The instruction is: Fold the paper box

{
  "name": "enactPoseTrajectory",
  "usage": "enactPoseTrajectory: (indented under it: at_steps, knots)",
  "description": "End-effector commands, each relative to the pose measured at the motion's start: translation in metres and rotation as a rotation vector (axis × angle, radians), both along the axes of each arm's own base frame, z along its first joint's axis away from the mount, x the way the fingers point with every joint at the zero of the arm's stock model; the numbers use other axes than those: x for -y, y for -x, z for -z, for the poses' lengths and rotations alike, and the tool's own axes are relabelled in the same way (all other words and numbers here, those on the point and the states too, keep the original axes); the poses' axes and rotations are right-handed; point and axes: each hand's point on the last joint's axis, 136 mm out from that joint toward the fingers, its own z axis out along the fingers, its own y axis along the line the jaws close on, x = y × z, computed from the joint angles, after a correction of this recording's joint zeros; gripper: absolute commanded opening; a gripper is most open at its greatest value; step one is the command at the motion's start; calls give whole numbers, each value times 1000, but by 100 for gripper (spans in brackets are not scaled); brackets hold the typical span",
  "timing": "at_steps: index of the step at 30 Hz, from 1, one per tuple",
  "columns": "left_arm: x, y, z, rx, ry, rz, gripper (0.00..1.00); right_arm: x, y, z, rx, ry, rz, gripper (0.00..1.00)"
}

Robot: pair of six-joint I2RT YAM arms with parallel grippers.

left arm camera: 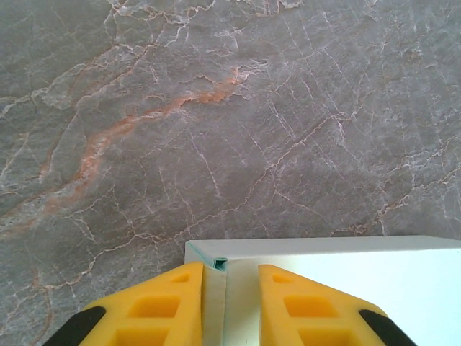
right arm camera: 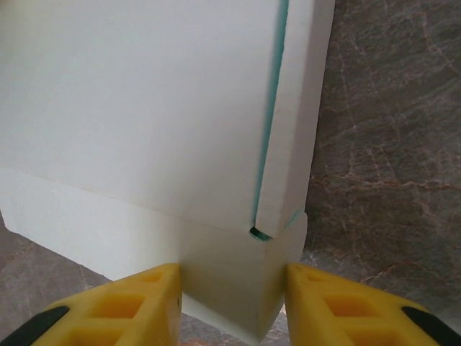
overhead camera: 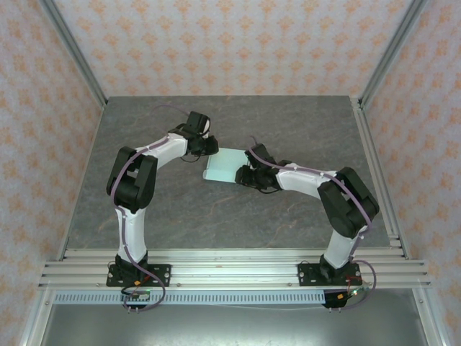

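One paper box sits near the middle of the table, between two white-and-black arms. It is pale mint-green thin card, matte and smooth, a shallow rectangle with raised side walls and a darker green line where the folds meet.

The left gripper is at the box's 10 o'clock corner. In the left wrist view its two yellow plastic fingers, wedge-shaped with moulded rectangular recesses, stand either side of one upright wall of the box. The left gripper is narrowly spread: one finger lies against the card and a strip of the box floor shows before the other.

The right gripper is at the box's 4 o'clock corner. In the right wrist view two more yellow fingers flank a rounded flap of the box. One folded side wall runs up from the flap with a thin green seam beside it. The flap fills the gap of the right gripper; I cannot tell whether the fingers squeeze it or merely touch it.

The table is one grey slab with a marble pattern: fine white veins and one rusty orange streak. Three walls of peach patterned wallpaper enclose it, with two slanting aluminium posts in the far corners. Ribbed aluminium rails at 6 o'clock carry both arm bases.
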Motion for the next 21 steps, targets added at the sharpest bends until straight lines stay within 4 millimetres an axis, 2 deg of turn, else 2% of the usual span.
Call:
enactPoseTrajectory:
  at_steps: [1,10,21]
  knots:
    - [-8,33,41,-155,-39,-17,21,-12,-3,-6,-2,-62,0,40]
    - [-6,34,42,-156,-31,-28,19,-31,-3,-17,-24,-201,12,37]
    - [-3,37,44,-155,-25,-47,13,-40,-8,-33,-19,-317,65,34]
